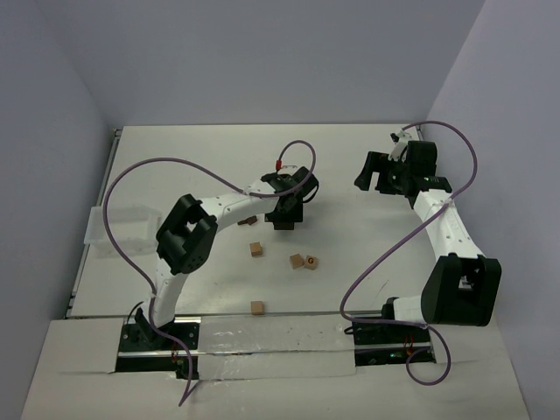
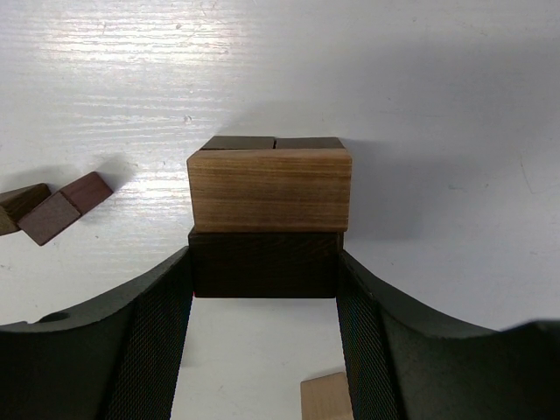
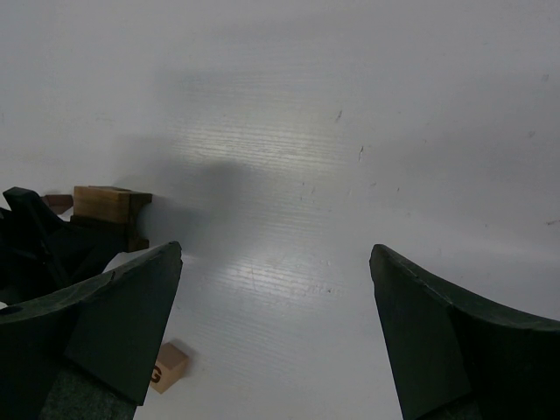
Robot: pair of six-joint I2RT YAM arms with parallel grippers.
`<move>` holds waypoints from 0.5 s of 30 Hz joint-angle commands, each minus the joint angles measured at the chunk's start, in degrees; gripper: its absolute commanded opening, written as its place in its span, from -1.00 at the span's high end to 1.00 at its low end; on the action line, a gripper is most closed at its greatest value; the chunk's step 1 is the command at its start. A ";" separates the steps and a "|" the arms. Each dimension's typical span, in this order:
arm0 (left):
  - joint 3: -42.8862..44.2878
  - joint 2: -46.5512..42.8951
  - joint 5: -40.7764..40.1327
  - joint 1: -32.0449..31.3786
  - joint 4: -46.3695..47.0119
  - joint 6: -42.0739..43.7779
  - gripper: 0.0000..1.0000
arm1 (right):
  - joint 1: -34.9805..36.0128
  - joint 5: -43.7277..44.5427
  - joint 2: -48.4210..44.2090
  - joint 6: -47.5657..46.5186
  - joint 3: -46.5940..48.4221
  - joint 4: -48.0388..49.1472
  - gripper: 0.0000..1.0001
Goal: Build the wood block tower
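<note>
The wood block tower stands mid-table. In the left wrist view a dark brown block (image 2: 262, 273) lies flush against a tan block (image 2: 269, 188), with two dark blocks (image 2: 273, 142) side by side beyond. My left gripper (image 2: 265, 261) is shut on the dark brown block, a pad on each side. From above, the left gripper (image 1: 285, 214) hides most of the stack. The right wrist view shows the tan block (image 3: 102, 201) at its left edge. My right gripper (image 3: 276, 255) stands wide open over bare table, far right (image 1: 378, 173).
Loose tan blocks lie nearer the bases (image 1: 255, 249) (image 1: 297, 261) (image 1: 257, 307), one printed with a G (image 1: 311, 262) (image 3: 168, 366). Small dark blocks (image 2: 61, 208) sit left of the stack. A white tray (image 1: 114, 229) lies at the left edge. Purple cables arc over both arms.
</note>
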 commanded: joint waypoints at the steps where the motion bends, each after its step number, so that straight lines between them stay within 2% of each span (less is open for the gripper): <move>1: 2.70 0.86 1.07 0.31 0.71 0.70 -0.16 | 0.49 -0.61 -0.62 0.43 1.53 1.58 -0.90; 5: 2.95 0.95 1.61 0.31 0.71 0.94 -0.30 | 0.42 -0.61 -0.46 0.50 1.78 1.49 -0.90; 7: 3.03 1.08 1.75 0.31 0.81 1.17 -0.46 | 0.45 -0.61 -0.46 0.47 1.78 1.49 -0.90; 11: 2.86 1.06 2.05 0.31 0.94 1.38 -0.61 | 0.49 -0.61 -0.55 0.43 1.69 1.58 -0.90; 15: 2.77 0.84 2.16 0.31 0.94 1.67 -0.68 | 0.49 -0.61 -0.55 0.35 1.87 1.49 -0.90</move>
